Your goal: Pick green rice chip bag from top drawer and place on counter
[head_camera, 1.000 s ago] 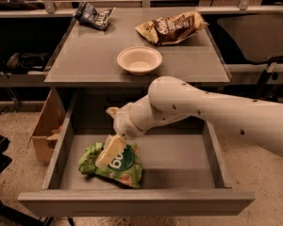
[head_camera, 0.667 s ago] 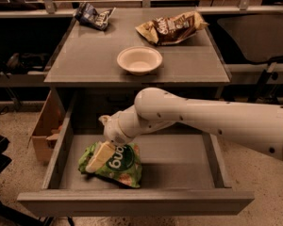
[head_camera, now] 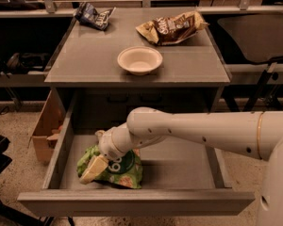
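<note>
In the open top drawer [head_camera: 179,173], left side of the floor: the green rice chip bag [head_camera: 120,168] lies crumpled and flat, not lifted. The gripper [head_camera: 93,169] is down at the bag's left end, on it or just over it. From this angle I can't tell if it's clamped on the bag or not. The arm reaches in from the right.

Progress: drawer open, reach made, grasp unconfirmed. Left to do: secure the hold, lift clear of the drawer walls, set the bag on the counter [head_camera: 94,60]. The counter holds a white bowl [head_camera: 139,59], a brown chip bag [head_camera: 172,27] and a dark blue bag [head_camera: 93,16]; the front-left looks like the drop spot.
</note>
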Controlling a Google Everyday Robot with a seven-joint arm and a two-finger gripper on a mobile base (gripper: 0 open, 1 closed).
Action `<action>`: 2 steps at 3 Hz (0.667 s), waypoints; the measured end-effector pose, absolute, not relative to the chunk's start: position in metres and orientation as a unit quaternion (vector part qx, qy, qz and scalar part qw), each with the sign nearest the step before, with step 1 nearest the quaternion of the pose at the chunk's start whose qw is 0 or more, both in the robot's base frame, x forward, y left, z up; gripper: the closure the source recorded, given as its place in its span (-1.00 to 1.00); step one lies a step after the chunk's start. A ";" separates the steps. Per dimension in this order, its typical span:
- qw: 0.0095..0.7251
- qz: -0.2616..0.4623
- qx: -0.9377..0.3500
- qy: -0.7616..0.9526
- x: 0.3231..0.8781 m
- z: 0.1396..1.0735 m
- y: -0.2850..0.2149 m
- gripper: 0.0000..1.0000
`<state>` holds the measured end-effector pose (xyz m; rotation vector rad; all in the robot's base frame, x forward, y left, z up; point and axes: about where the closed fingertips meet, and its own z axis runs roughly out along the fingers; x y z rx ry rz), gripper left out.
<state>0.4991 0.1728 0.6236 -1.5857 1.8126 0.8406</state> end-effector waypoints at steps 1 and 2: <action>0.297 0.323 -0.585 0.682 0.493 0.608 0.175 -0.68; 0.298 0.324 -0.584 0.682 0.493 0.610 0.175 -0.22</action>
